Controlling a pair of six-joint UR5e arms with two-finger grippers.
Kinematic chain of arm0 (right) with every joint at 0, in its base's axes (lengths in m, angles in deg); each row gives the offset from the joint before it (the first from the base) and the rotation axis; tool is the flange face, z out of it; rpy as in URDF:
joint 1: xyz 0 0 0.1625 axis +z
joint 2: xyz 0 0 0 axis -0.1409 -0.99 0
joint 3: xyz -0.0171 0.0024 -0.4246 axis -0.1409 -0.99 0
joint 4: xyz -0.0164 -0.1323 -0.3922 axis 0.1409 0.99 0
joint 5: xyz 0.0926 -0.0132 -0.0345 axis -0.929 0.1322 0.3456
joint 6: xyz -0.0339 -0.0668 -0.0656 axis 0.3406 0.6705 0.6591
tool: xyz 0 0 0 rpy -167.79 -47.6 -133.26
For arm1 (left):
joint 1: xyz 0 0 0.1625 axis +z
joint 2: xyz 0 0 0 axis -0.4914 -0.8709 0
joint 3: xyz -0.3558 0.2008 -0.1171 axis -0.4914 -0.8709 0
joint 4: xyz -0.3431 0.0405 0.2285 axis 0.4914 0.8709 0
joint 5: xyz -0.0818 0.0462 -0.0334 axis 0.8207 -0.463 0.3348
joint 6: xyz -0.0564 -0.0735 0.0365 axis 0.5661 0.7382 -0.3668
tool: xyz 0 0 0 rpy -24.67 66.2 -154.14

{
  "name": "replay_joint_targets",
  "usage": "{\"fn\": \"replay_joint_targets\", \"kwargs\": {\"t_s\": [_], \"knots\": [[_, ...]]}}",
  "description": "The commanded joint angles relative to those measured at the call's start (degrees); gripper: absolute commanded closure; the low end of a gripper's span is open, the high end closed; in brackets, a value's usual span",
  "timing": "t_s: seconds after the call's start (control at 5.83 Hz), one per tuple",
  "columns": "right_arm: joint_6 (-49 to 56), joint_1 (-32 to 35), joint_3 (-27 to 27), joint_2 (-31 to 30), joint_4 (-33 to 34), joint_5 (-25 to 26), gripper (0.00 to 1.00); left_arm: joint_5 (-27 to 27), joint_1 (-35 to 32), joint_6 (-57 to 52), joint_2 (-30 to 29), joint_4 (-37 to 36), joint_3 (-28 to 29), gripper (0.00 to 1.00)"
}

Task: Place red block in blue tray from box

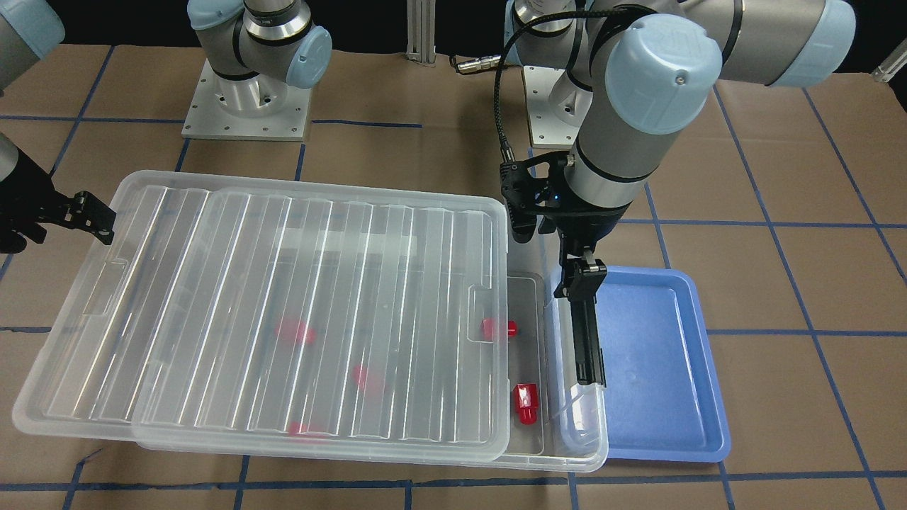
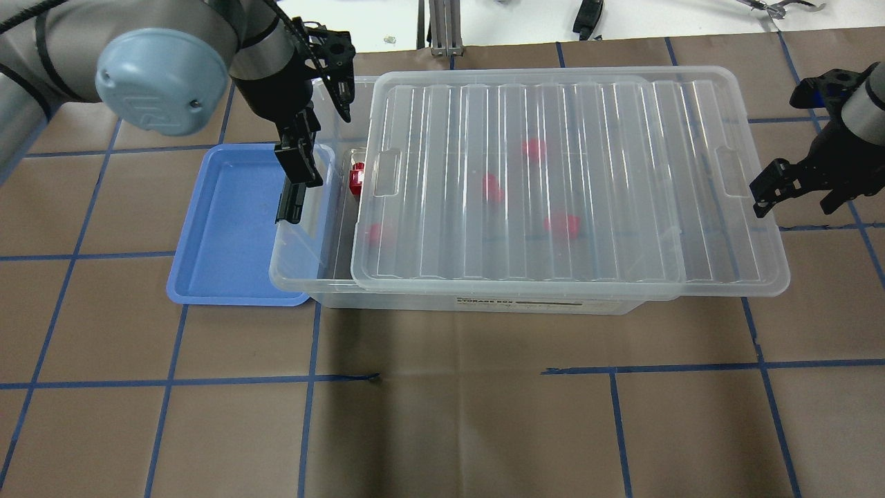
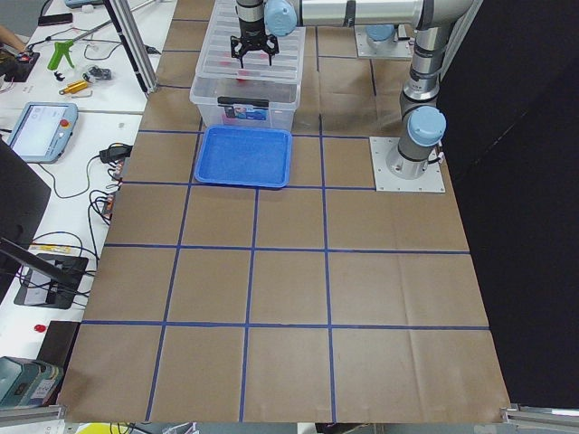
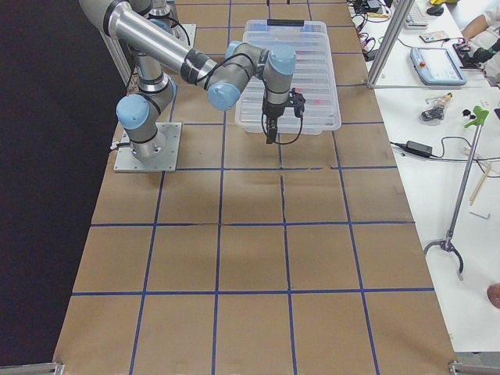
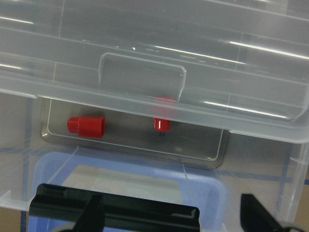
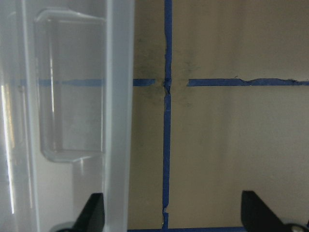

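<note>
Three red blocks (image 1: 295,331), mere blurs under the ribbed lid (image 1: 319,269); a fourth block (image 5: 162,124) half beneath its edge.

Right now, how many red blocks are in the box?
5 red blocks: one exposed at the box open end, one at the lid edge, three blurred beneath it. Others may be hidden.

Blue-taped brown table (image 2: 484,415) with clear box (image 2: 484,304) beside blue tray (image 2: 228,228)
</note>
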Motion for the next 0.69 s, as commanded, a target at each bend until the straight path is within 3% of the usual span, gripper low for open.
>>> {"fn": "replay_joint_targets", "kwargs": {"t_s": [0.0, 0.51], "knots": [[4.0, -2.4, -0.2, 0.8, 0.4, 0.2, 0.0, 0.0, -0.4, -3.7, -1.9, -7.7, -4.7, 0.02], [9.1, -6.4, -0.9, 0.8, 1.2, 2.0, 0.0, 0.5, -0.5, -3.7, -7.6, -14.5, -6.9, 0.02]]}}
